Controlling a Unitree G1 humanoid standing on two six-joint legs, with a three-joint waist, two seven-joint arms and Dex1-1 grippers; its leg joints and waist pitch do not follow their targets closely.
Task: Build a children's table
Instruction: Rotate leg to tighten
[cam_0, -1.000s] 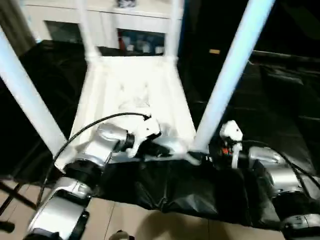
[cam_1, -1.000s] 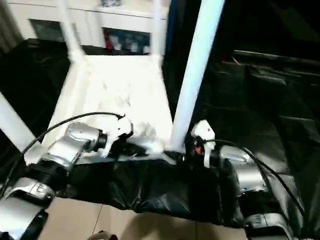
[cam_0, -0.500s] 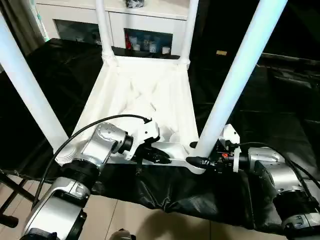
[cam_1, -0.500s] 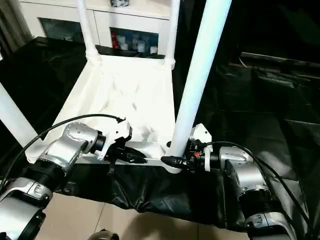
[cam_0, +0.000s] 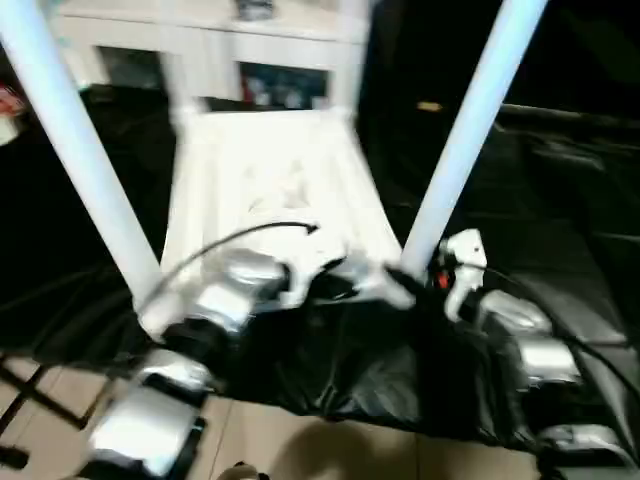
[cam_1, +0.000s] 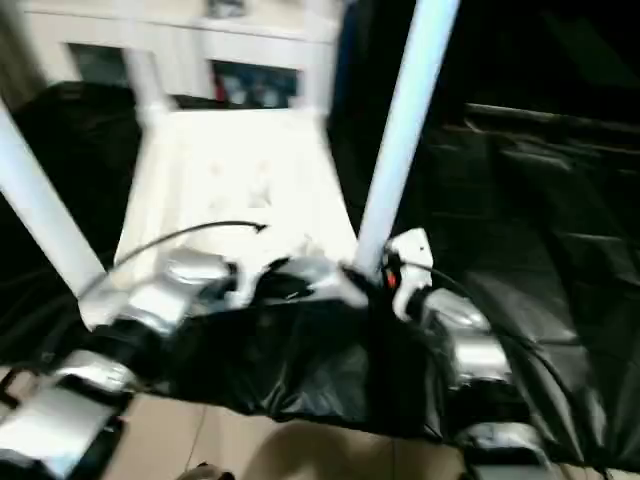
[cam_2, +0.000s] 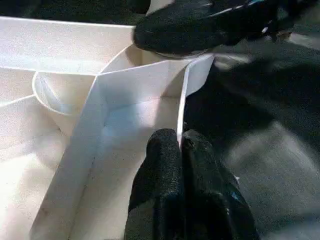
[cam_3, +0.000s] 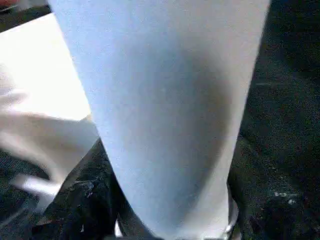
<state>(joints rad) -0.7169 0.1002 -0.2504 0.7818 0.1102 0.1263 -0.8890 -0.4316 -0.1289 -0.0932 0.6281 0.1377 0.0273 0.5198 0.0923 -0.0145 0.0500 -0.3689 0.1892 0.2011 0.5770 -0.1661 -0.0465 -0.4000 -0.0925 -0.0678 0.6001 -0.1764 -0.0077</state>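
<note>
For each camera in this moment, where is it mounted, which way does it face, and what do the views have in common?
Head stereo pair: looks forward and down at the upturned white plastic table top with round white legs, over both silver forearms.
Left wrist: looks along the left gripper, pinched on the top's thin rim wall.
Right wrist: faces the near right leg close up, black fingers at its base.
Shared: the wrist views and the head pair all show that near right corner.
</note>
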